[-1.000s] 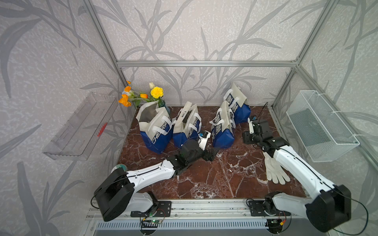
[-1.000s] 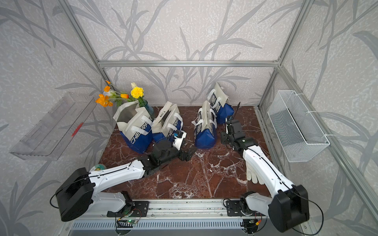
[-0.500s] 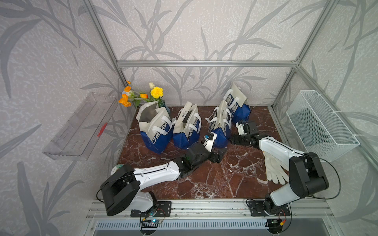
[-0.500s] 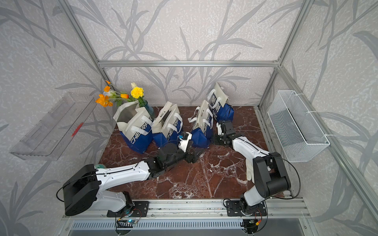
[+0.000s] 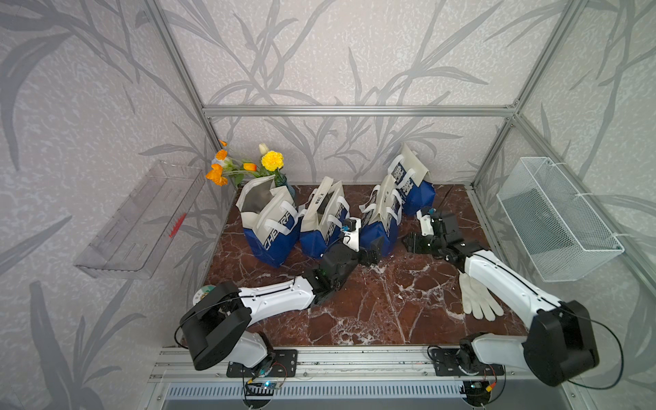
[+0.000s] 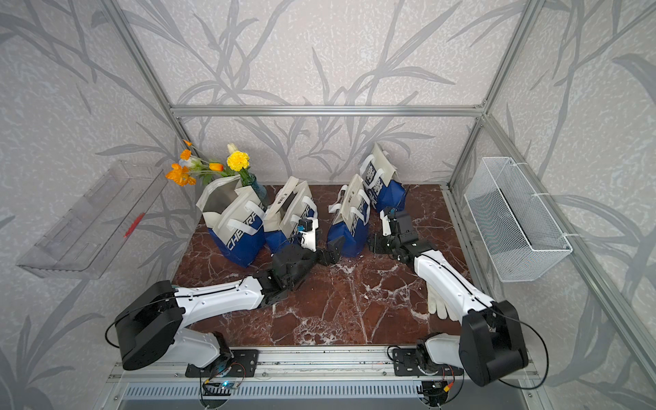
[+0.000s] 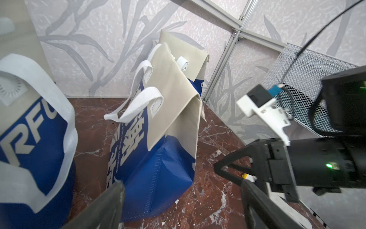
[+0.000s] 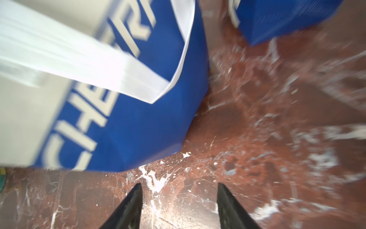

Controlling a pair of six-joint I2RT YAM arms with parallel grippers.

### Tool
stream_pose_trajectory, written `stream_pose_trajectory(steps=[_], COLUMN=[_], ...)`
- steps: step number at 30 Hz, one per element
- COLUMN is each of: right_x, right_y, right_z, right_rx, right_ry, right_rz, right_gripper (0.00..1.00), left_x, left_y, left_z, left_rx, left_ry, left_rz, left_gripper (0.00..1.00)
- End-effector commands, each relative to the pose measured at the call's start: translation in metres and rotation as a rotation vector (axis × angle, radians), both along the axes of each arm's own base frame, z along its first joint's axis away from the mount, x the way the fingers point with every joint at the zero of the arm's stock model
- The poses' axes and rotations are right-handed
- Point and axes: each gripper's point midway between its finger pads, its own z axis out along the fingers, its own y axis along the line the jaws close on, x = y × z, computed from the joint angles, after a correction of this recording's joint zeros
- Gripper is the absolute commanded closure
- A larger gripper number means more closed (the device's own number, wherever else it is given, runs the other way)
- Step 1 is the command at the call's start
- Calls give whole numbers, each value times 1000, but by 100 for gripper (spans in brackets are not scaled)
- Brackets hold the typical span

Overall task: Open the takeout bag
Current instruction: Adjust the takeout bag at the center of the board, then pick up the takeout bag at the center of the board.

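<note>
Between my two grippers, third in the row of four on the marble tabletop (image 5: 390,312), stands the takeout bag (image 5: 381,220), blue below and beige above. Its printed side reads "CHE" in my right wrist view and its other side shows Chinese characters in my left wrist view. The leftmost bag (image 5: 273,227) shows "CHEERF", and Chinese characters run up the fourth bag (image 7: 172,99). The takeout bag is upright with its top pinched shut, its long axis running front to back and its lettering facing my right arm. My left gripper (image 5: 372,252) is spread wide and empty at its near corner. My right gripper (image 8: 179,185) is parted and empty over bare marble.
</note>
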Motion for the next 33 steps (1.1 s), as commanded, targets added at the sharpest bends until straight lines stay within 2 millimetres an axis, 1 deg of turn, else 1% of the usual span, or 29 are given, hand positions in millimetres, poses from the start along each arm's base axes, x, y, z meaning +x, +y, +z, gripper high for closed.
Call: stream_pose_trajectory(steps=[1, 3, 6, 8, 11, 15, 20, 22, 27, 31, 33], right_x=[-4, -5, -11, -16, -23, -29, -34, -36, -38, -41, -41], right_y=[-15, -20, -25, -28, -32, -33, -25, -23, -24, -24, -24], right_z=[34, 57, 84, 99, 114, 127, 142, 146, 151, 158, 160], right_rx=[-89, -105, -142, -176, -219, -246, -251, -257, -284, -295, -303], right_ry=[-126, -229, -388, -493, -593, -663, -736, -755, -770, -792, -799], right_rz=[1, -5, 4, 11, 15, 30, 76, 96, 105, 113, 113], right_gripper=[40, 39, 39, 39, 39, 40, 40, 40, 41, 41, 42], left_x=[10, 16, 21, 23, 25, 35, 51, 56, 70, 83, 88], left_y=[-7, -11, -19, -26, -34, -39, -46, -47, -53, -55, -54], left_z=[8, 4, 0, -1, -3, -8, -20, -24, -32, -35, -35], left_rx=[-27, -36, -62, -82, -106, -123, -155, -176, -187, -180, -173], left_ry=[-38, -39, -53, -69, -92, -129, -109, -109, -104, -117, -131], left_rz=[6, 7, -4, -22, -39, -20, -10, -8, 11, 43, 58], left_gripper=[10, 10, 11, 12, 14, 15, 15, 16, 19, 23, 28])
